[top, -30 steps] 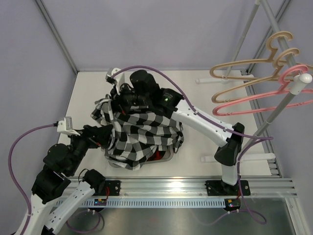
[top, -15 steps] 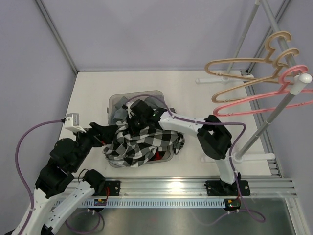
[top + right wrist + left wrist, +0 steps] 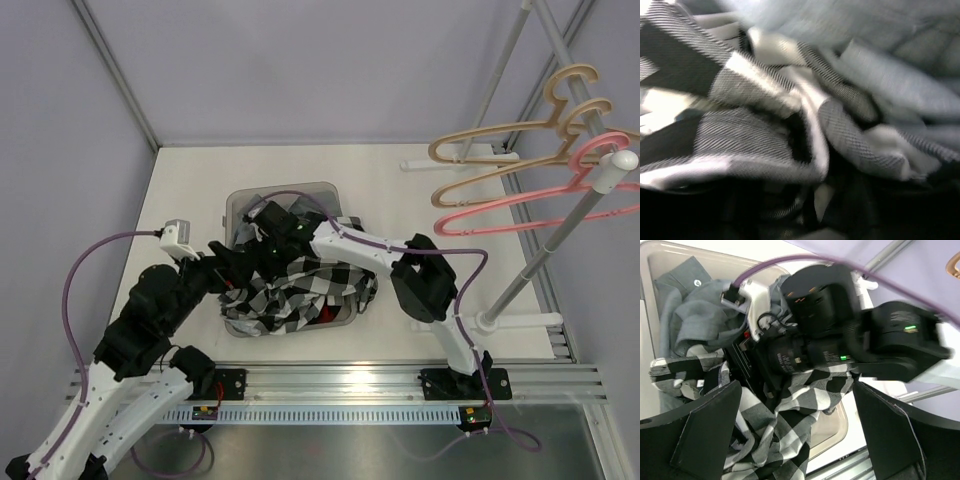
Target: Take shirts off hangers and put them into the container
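The black-and-white checked shirt [image 3: 300,292] lies bunched in the container [image 3: 238,203], spilling over its right rim. A grey shirt [image 3: 695,320] sits at the bin's far end and a scrap of red shirt [image 3: 321,316] shows near the front. My right gripper [image 3: 268,226] is pushed down into the cloth; its fingers are buried, and the right wrist view shows only blurred checked shirt [image 3: 765,130] and grey shirt [image 3: 890,75]. My left gripper [image 3: 800,440] stands open at the bin's left side, nothing between its fingers. The hangers [image 3: 500,135] hang bare.
Two tan hangers and a pink hanger [image 3: 530,210] hang on the grey rack pole [image 3: 560,225] at the right. The rack's white foot [image 3: 500,322] lies beside the right arm. The container's front rim [image 3: 840,432] sits close to the table's near rail.
The right arm has come down from above the bin, and the checked shirt has sunk into the container. The left arm has moved a little toward the bin's left side.
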